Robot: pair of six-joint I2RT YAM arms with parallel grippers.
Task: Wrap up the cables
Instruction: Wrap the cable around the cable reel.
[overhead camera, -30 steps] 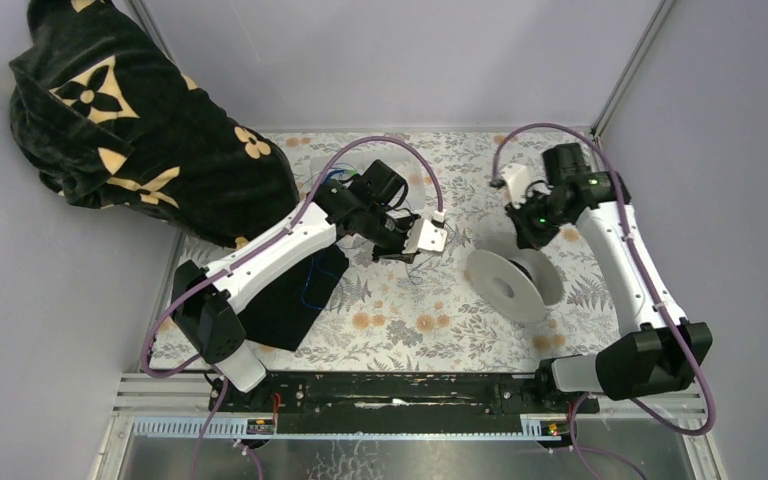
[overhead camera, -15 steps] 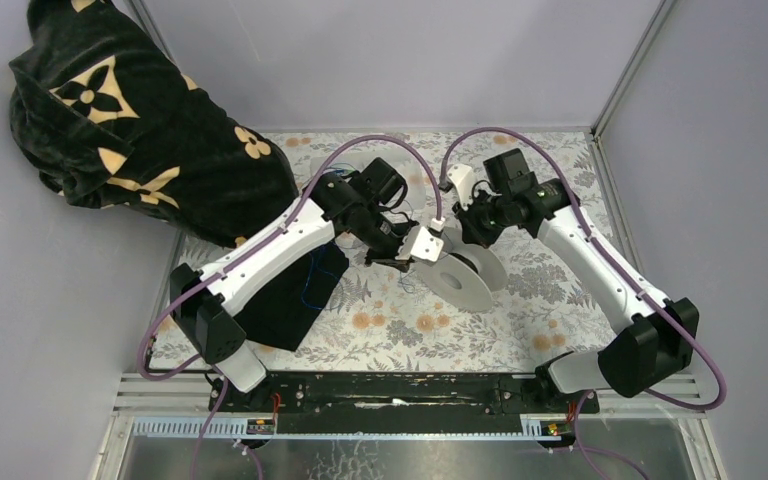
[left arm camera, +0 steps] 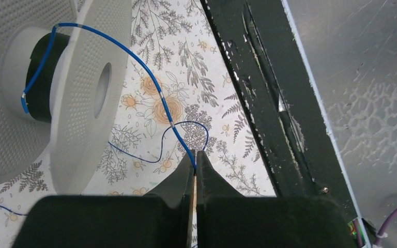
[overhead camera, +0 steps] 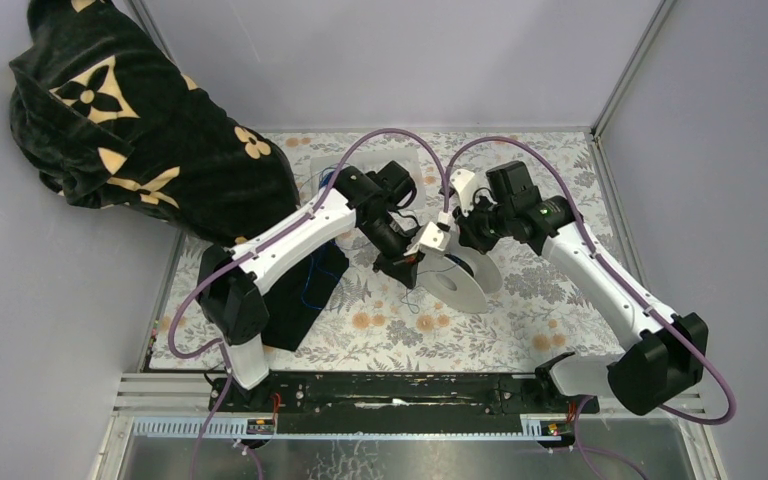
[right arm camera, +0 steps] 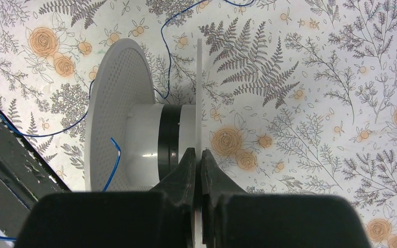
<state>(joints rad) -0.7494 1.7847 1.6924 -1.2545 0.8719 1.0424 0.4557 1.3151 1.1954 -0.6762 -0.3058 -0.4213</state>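
A white spool (overhead camera: 457,285) with a black core (left arm camera: 42,82) hangs tilted over the flowered table. My right gripper (right arm camera: 198,152) is shut on the thin edge of one spool flange (right arm camera: 199,77); in the top view it (overhead camera: 466,240) sits at the spool's far side. My left gripper (left arm camera: 196,154) is shut on a thin blue cable (left arm camera: 157,89). The cable arcs up over the perforated flange (left arm camera: 77,77) to the core, where its end lies. That loose end also shows in the right wrist view (right arm camera: 115,160). More cable trails on the table (right arm camera: 168,51).
A black monogram fabric heap (overhead camera: 130,120) fills the back left. A black cloth (overhead camera: 290,300) with more blue strands (overhead camera: 310,285) lies under my left arm. A black rail (left arm camera: 258,103) runs along the near table edge. Grey walls close both sides.
My right arm carried the spool left, from the right half of the table to the centre beside my left gripper. My left gripper shifted slightly nearer, still pinching the cable.
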